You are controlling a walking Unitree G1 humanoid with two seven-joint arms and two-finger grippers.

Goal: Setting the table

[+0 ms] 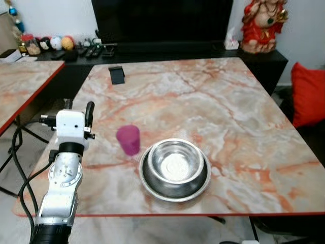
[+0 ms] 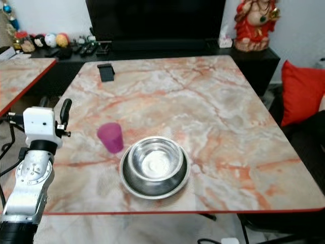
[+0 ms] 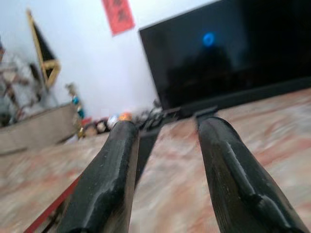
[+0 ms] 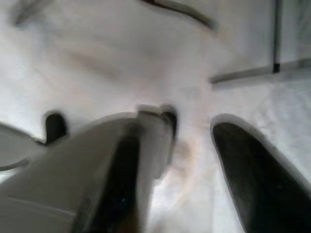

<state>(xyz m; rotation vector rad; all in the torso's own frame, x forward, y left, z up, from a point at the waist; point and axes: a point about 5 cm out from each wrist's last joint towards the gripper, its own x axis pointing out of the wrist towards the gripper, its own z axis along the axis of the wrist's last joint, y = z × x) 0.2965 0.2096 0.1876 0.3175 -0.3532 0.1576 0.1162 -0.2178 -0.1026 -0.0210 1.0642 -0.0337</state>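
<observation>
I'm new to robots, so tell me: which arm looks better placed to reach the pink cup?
Left, probably. The left gripper is raised at the table's left edge, open and empty, beside the pink cup.

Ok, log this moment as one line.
left pincer: open, empty, raised at table's left edge | pink cup: upright, just left of steel bowl | table: both near front edge
</observation>
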